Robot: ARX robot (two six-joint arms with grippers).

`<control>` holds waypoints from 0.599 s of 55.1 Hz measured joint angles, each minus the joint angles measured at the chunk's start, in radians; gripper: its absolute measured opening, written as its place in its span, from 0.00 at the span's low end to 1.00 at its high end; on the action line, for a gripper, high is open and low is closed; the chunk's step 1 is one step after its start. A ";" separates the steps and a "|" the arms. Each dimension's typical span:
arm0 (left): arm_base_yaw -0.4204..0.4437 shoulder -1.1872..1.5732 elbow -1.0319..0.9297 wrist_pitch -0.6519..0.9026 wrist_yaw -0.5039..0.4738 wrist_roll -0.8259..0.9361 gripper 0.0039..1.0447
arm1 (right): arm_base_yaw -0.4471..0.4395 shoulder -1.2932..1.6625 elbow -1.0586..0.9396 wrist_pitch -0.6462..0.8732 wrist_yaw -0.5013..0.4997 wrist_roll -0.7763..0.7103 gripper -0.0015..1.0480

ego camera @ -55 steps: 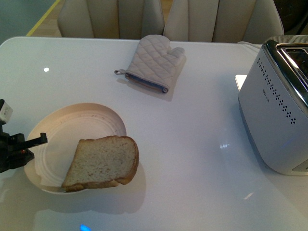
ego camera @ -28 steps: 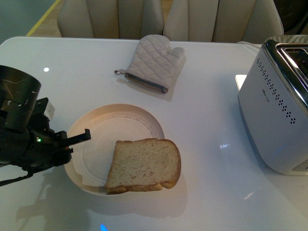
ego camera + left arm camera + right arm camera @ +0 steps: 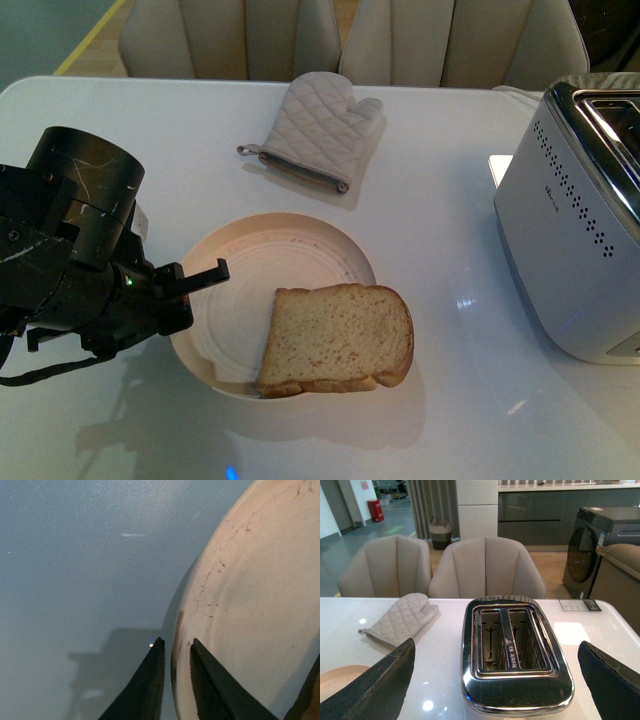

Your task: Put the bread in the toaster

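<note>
**A:** What is the biggest thing here?

**B:** The white worktop [image 3: 440, 200], which carries everything. Two beige chairs [image 3: 485, 567] stand behind its far edge.

**A:** And the toaster?

**B:** The toaster [image 3: 575, 240] stands upright at the right edge of the worktop. It is white with a chrome top and has rows of dark holes down its side. In the right wrist view, both of its slots are dark and empty.

**A:** Where is the right gripper?

**B:** The right gripper [image 3: 496, 643] hangs above the toaster with its fingers spread wide, holding nothing.

**A:** What comes next in size?

**B:** A round cream plate [image 3: 270, 260] sits near the front of the worktop, left of the middle. A grey quilted oven mitt [image 3: 318, 130] lies flat behind it, towards the chairs and well apart from the plate.

**A:** Where is the bread?

**B:** The bread [image 3: 338, 338] lies flat on the near right part of the plate. Its crust hangs out over the rim on the side towards the toaster, but it is well short of the toaster.

**A:** How does it lie relative to the left gripper?

**B:** The left gripper [image 3: 200, 278] straddles the plate's left rim. The left wrist view shows one finger just outside the edge and one just inside it. The bread is across the plate from the gripper, and bare plate lies between them.
</note>
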State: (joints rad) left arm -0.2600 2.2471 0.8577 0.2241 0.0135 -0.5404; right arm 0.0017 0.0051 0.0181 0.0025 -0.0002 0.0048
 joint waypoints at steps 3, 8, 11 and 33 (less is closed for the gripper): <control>0.000 -0.003 -0.003 0.008 -0.007 0.000 0.25 | 0.000 0.000 0.000 0.000 0.000 0.000 0.91; 0.004 -0.038 -0.028 0.029 -0.024 0.003 0.41 | 0.000 0.000 0.000 0.000 0.000 0.000 0.91; 0.008 -0.069 -0.045 0.041 -0.023 0.003 0.47 | 0.000 0.000 0.000 0.000 0.000 0.000 0.91; 0.138 -0.595 -0.277 0.086 -0.060 0.070 0.93 | 0.000 0.000 0.000 0.000 0.000 0.000 0.91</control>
State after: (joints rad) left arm -0.1223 1.6524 0.5812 0.3103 -0.0463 -0.4706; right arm 0.0017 0.0051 0.0181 0.0025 -0.0002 0.0048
